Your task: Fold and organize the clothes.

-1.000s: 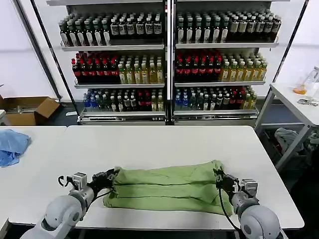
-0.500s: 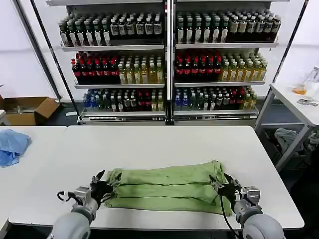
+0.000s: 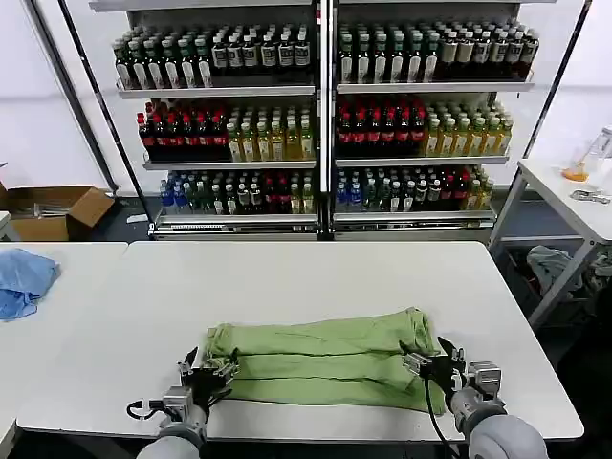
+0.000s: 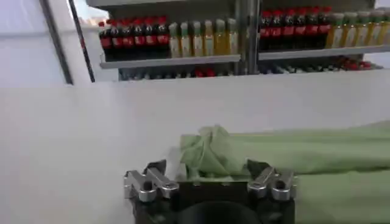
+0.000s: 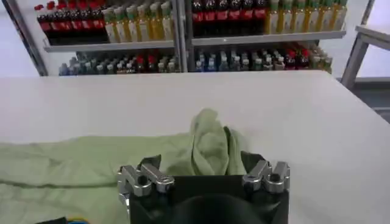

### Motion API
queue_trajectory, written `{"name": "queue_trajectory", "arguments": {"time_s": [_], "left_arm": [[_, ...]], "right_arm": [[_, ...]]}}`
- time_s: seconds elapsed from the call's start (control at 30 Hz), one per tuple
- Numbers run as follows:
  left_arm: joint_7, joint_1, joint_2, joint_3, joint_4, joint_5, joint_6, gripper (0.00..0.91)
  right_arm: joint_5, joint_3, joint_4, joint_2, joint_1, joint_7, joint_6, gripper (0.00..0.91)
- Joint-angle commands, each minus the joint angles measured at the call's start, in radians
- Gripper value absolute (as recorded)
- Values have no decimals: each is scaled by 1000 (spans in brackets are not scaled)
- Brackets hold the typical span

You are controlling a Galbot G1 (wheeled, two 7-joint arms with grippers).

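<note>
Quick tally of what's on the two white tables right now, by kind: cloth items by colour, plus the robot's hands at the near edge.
Green shirt, folded into a long band: 1
Light blue cloth, on the left table: 1
Robot hands: 2, left hand and right hand, one at each end of the shirt, both open
Total: 4

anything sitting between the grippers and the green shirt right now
Nothing visible. The left gripper sits open at one end of the green shirt and the right gripper open at the other, with bare white table around. The blue cloth lies far off to the left.
</note>
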Motion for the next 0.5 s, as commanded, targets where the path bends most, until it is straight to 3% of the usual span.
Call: {"name": "queue_trajectory", "arguments": {"time_s": [0.03, 0.5], "left_arm": [[-30, 18, -72, 2, 38, 36, -29, 20], [13, 40, -59, -49, 17, -90, -53, 20]], "right_arm": [[-1, 1, 4, 0, -6, -1, 1, 907], [18, 7, 14, -12, -1, 4, 1, 907]]}}
